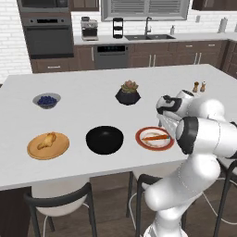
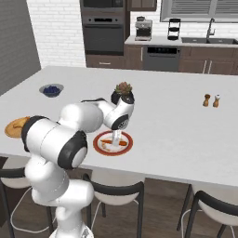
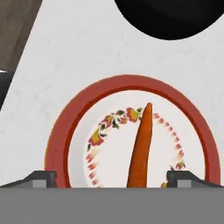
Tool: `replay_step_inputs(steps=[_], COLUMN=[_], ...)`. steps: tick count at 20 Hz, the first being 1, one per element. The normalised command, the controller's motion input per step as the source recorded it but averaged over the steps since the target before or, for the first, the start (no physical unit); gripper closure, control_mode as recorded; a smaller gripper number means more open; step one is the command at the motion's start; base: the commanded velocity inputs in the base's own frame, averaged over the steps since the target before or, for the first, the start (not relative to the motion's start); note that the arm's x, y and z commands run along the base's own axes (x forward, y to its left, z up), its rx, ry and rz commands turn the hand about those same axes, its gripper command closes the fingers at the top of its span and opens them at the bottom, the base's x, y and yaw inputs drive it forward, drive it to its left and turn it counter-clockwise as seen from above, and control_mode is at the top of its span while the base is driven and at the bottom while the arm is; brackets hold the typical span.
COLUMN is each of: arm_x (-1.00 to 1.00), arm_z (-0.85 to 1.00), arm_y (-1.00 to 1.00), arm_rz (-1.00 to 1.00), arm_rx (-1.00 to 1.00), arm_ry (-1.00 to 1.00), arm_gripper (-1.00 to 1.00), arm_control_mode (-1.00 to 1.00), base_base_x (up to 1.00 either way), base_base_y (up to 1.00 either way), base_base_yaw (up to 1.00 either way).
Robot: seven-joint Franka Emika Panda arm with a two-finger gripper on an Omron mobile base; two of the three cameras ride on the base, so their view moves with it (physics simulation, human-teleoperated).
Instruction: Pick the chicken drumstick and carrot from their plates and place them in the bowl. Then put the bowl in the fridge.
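A: Orange on white, low in the centre of the hand view: the carrot [image 3: 142, 146] lies on the red-rimmed plate [image 3: 59, 140], its tip pointing up the frame towards the flower pattern.

B: And the gripper [image 3: 112, 177]?

A: Its two dark fingertips [image 3: 41, 177] stand at the bottom of that view, one on each side of the carrot, spread wide and gripping nothing. Whether they touch the plate I can't quite tell from this angle.

B: Where is it in the base views?

A: In the right base view the gripper [image 2: 116, 138] hangs just over the red-rimmed plate [image 2: 100, 145], left of centre. In the left base view the wrist covers most of it, at the right edge of the same plate [image 1: 143, 141], right of centre, with the carrot [image 1: 155, 137] lying across the plate.

B: The bowl?

A: The black bowl [image 1: 104, 139] sits at the centre of the left base view, just left of the carrot's plate. Its dark rim [image 3: 168, 17] fills the upper right of the hand view.

B: The drumstick?

A: The chicken drumstick [image 1: 46, 140] rests on the orange-tan plate [image 1: 58, 150] at the left of the left base view, well apart from the arm. That plate [image 2: 13, 126] peeks out at the left edge of the right base view.

B: Anything else on the counter [image 1: 88, 83]?

A: A blueberry bowl [image 1: 46, 100] at the left, a potted succulent [image 1: 128, 92] above the black bowl, and two shakers [image 1: 199, 86] at the upper right.
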Motion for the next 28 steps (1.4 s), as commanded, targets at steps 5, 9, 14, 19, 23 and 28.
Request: replay_step_inputs(steps=[5,9,14,19,23,28], arm_x=[0.47,0.26,0.0,0.05,0.08,0.0], arm_z=[-0.36,-0.37,-0.37,-0.4,-0.48,-0.44], arm_y=[0.0,0.0,0.0,0.0,0.0,0.09], arm_rz=[0.02,0.03,0.02,0.0,0.0,0.0], arm_rx=[0.0,0.0,0.0,0.0,0.0,-0.03], arm_ry=[0.0,0.0,0.0,0.0,0.0,0.0], arm_gripper=[-1.0,-1.0,-1.0,-1.0,1.0,1.0], arm_control_mode=[-1.0,-1.0,-1.0,-1.0,-1.0,-1.0], base_base_x=[0.0,0.0,0.0,0.0,0.0,0.0], base_base_y=[0.0,0.0,0.0,0.0,0.0,0.0], base_base_yaw=[0.0,0.0,0.0,0.0,0.0,0.0])
